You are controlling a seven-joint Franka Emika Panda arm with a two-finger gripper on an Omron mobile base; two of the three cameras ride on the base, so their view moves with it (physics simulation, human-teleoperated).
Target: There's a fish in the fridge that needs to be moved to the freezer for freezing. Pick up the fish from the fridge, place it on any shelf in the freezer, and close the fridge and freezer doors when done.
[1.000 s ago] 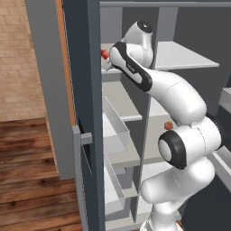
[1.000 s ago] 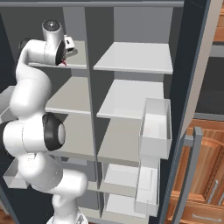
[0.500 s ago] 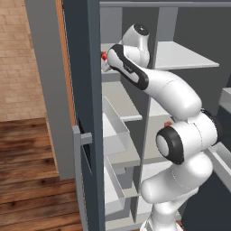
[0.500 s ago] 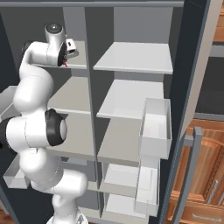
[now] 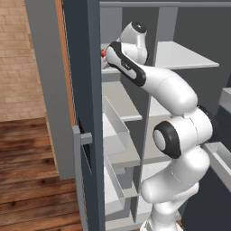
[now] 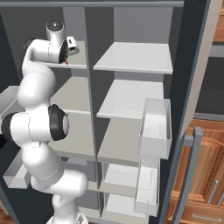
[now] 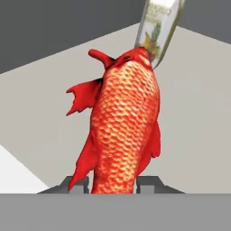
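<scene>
Gripper point(image 7: 115, 184): the two dark tips sit on either side of the fish point(image 7: 124, 131), jaws clamped on its lower body. Fish is red-orange and scaled. Its long axis runs from the tips away along the line of the hand; the far end meets a clear bottle point(image 7: 159, 27) with a printed label. Fins spread to both sides; which end is head and which tail, cannot tell. The near end is cut off by the bottom of the hand view.

Fish hangs over a pale grey shelf; touching it or lifted, cannot tell. Bottle top cut off by the frame edge.

Left base view: the hand reaches in at the top shelf of the freezer point(image 5: 118, 97), left compartment, both compartments standing open. A small red patch of fish point(image 5: 103, 53) shows at the open freezer door's point(image 5: 83, 108) edge, the rest hidden by door and wrist.

Right base view: the hand point(image 6: 65, 48) is at that same upper-left shelf. The fridge point(image 6: 131, 94) has plain shelves.
</scene>
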